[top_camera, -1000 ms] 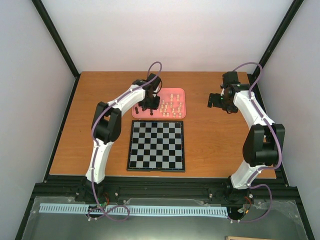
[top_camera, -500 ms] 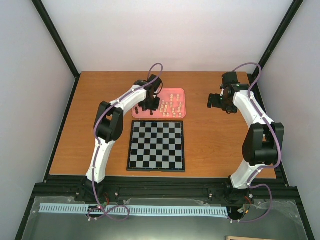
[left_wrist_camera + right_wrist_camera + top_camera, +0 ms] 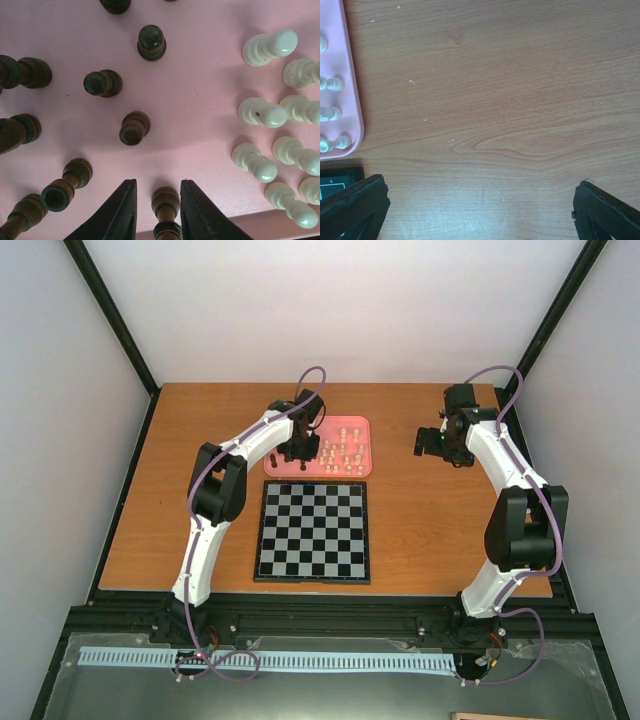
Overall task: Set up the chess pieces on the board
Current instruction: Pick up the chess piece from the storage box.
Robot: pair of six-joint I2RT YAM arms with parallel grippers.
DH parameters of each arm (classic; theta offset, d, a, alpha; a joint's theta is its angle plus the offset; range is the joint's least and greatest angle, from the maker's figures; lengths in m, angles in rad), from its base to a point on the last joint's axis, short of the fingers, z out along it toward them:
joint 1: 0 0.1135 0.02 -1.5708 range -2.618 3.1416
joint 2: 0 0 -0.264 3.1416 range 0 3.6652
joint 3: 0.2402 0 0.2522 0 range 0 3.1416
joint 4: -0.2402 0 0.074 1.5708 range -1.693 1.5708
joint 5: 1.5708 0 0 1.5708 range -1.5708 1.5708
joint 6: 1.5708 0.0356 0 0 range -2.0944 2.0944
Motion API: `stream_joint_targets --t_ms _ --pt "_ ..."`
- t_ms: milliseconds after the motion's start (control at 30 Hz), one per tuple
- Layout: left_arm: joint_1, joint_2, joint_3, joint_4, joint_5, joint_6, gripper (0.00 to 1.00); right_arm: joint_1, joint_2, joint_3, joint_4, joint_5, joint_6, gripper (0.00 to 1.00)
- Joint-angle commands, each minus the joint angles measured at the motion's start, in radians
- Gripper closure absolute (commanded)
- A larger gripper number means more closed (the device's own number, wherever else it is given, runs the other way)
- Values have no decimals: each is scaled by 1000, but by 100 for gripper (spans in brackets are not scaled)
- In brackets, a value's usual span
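The board [image 3: 313,530] lies flat at the table's middle with no chess pieces on it. The pieces stand in the pink tray [image 3: 362,425] behind it: dark ones [image 3: 134,128] on the left, cream ones [image 3: 262,112] on the right. My left gripper [image 3: 298,452] is low over the tray's left part. In the left wrist view its black fingers [image 3: 157,182] straddle one dark piece [image 3: 166,200], open, with a thin gap on each side. My right gripper [image 3: 432,442] hangs over bare wood right of the tray, open wide [image 3: 480,207], holding nothing.
The right wrist view shows the tray's edge [image 3: 340,75] with cream pieces [image 3: 331,84] and a corner of the board [image 3: 335,180] at the left. Other dark pieces [image 3: 65,185] stand close beside the left fingers.
The left arm has shifted slightly over the tray's left side. The right arm has not moved.
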Motion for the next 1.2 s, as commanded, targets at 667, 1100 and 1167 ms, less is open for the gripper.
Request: stream_joint_targets --t_ms 667,1100,1167 --pt "2 27 -3 0 8 1 80 7 6 -12 -12 -3 -5 0" --pt "0 -83 -6 -74 -8 15 99 7 5 -33 7 -12 2 0" --pt "-1 -112 -3 -85 -9 15 99 7 7 -36 11 -17 4 0"
